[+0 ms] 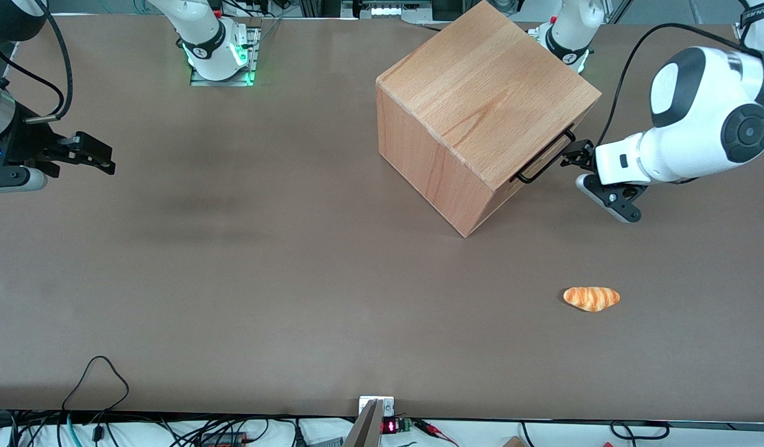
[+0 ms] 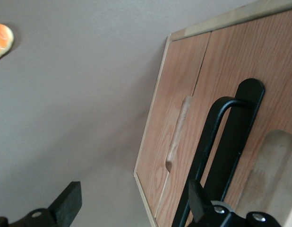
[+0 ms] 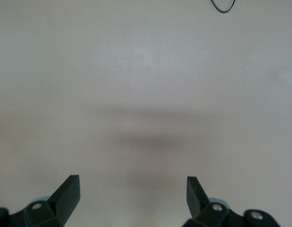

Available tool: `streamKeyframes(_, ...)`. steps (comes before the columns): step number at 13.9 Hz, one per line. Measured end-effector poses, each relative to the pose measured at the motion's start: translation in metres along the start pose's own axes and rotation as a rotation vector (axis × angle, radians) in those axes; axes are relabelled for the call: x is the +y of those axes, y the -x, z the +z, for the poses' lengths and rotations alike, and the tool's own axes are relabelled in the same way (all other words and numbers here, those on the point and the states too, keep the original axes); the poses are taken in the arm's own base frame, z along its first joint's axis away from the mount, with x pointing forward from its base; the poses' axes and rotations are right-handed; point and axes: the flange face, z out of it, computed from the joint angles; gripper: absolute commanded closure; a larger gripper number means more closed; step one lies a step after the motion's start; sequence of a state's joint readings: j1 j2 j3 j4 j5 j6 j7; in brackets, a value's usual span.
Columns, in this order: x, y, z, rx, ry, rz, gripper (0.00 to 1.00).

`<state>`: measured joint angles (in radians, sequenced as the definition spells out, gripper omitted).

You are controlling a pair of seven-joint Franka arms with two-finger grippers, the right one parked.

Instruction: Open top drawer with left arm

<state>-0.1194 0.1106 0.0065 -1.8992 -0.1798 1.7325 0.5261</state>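
While gripper [image 1: 574, 155] hovers wide open, empty, just before top drawer [image 2: 231, 94]: grasp rigid black handle [image 2: 210, 142] mid-bar; likely light, smooth-sliding.

My left arm [image 1: 699, 124] has a glossy white rounded shell with large black round caps on its joints. A thin black cable arcs from above the wrist back toward the upper links. The wrist section is a white block carrying a small dark mark I can't read. Just ahead of it sits the black gripper [image 1: 577, 155]. From the wrist camera its fingers [image 2: 65, 201] look like black wedges, with silver screws at their bases.
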Motion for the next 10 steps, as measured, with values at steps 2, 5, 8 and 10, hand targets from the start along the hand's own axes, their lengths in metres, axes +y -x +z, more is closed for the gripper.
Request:
streamKeyframes(2,-0.001,0.001,0.007,-0.009,0.007,0.011,0.00)
streamKeyframes(5,0.003,0.001,0.016,-0.008,0.049,0.019,0.00)
streamKeyframes(8,0.006,0.001,0.021,-0.011,0.061,0.023,0.00)
streamKeyframes(10,0.009,-0.001,0.021,-0.012,0.062,0.030,0.00)
